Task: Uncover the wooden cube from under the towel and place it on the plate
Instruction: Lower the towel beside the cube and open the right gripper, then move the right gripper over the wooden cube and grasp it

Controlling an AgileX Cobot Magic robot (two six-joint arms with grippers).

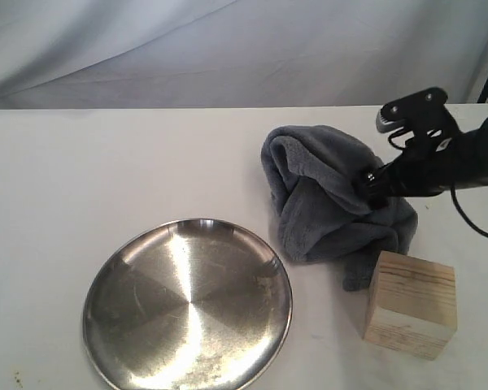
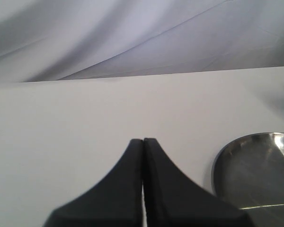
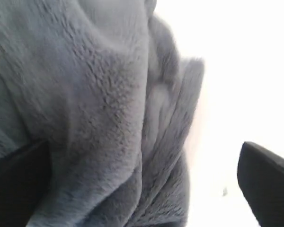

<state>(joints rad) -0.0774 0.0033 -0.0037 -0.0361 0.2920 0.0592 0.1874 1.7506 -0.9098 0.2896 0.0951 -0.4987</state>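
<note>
Here, right jaws wide apart at the towel [image 1: 317,191] (left jaws tight together).

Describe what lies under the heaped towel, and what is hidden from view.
The wooden cube is not under the towel; it stands uncovered beside it on the table. The towel's folds hide whatever lies beneath the heap.

1 plate [image 1: 187,305], 1 towel [image 1: 325,195], 1 wooden cube [image 1: 411,305].

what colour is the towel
The towel is a plain blue-grey, with no pattern; it shows best in the right wrist view.
</note>
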